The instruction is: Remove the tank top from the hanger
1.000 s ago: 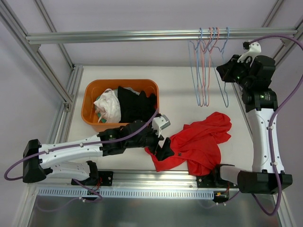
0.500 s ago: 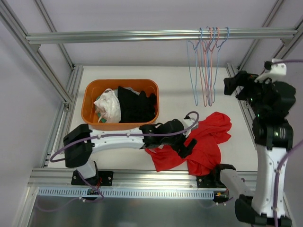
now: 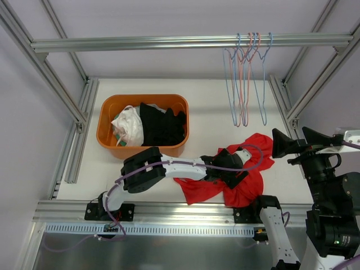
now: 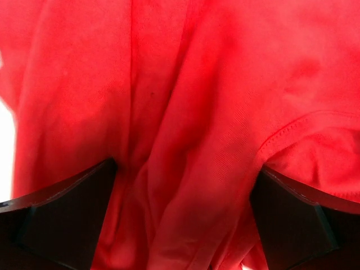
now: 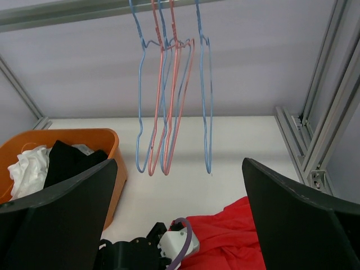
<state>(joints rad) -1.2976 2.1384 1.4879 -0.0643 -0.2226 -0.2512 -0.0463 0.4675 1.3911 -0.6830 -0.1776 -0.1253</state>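
Tank top (image 3: pixel 248 191) beneath spread left claw (image 4: pixel 185 166), fabric between fingers.

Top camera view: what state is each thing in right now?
Red tank top: crumpled on the table, off any hanger.
Hangers: bare, hanging on the rail.
Orange basket: holds white and black clothes.
Left gripper: open, over the tank top.
Right gripper: open, empty.

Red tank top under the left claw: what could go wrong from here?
1. The open left claw sits low over bunched folds of the red tank top; closing may pinch several layers or snag the seam.
2. The fabric lies near the front edge of the table, by the right arm's base; a pull could drag it off or catch it there.
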